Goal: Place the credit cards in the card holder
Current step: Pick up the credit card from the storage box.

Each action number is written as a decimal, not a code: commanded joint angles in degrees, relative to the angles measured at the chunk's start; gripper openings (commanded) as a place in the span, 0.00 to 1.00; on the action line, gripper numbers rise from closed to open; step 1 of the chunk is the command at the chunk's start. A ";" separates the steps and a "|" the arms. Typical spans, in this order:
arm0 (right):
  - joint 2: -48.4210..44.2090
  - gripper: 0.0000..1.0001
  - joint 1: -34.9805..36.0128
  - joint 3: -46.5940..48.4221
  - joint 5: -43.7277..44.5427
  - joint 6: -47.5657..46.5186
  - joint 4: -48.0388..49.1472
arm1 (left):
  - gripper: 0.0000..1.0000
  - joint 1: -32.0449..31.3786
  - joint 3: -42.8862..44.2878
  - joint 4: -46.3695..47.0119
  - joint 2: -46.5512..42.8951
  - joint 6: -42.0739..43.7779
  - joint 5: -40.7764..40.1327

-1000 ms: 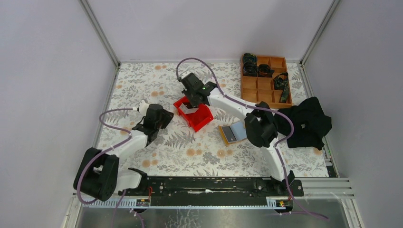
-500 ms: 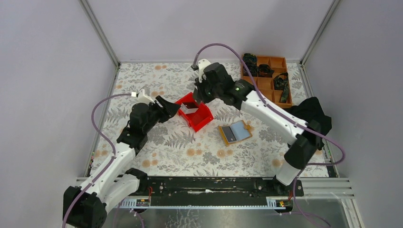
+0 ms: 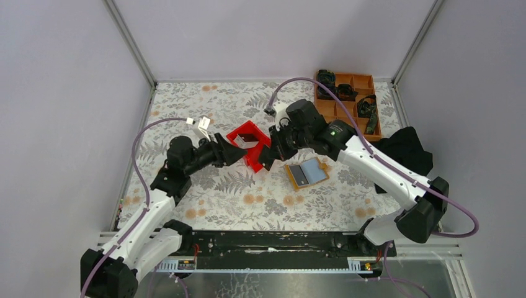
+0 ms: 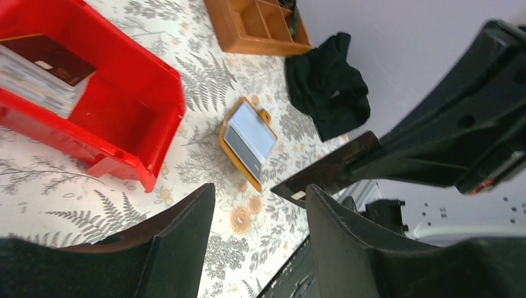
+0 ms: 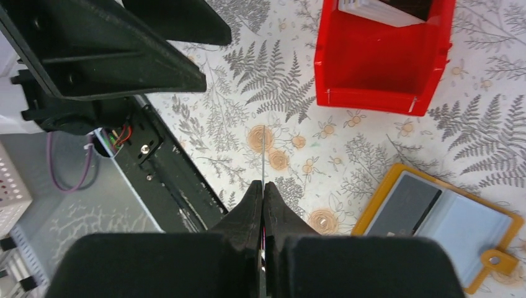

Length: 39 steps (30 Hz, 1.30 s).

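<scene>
At right gripper [image 5: 263,186], edge-on credit card [image 5: 263,152]

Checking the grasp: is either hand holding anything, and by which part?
Right hand pinches a card by one end, seen edge-on; left hand holds nothing.

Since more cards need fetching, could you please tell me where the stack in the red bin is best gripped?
Probably by its raised upper edge, bringing the open left claw down from above: the stack of cards stands tilted at one end of the red bin, whose walls block a sideways approach.
</scene>
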 commanded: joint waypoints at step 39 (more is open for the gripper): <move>8.63 0.00 -8.33 -3.82 -32.74 4.67 5.86 | 0.55 -7.32 2.68 6.45 10.93 6.23 14.94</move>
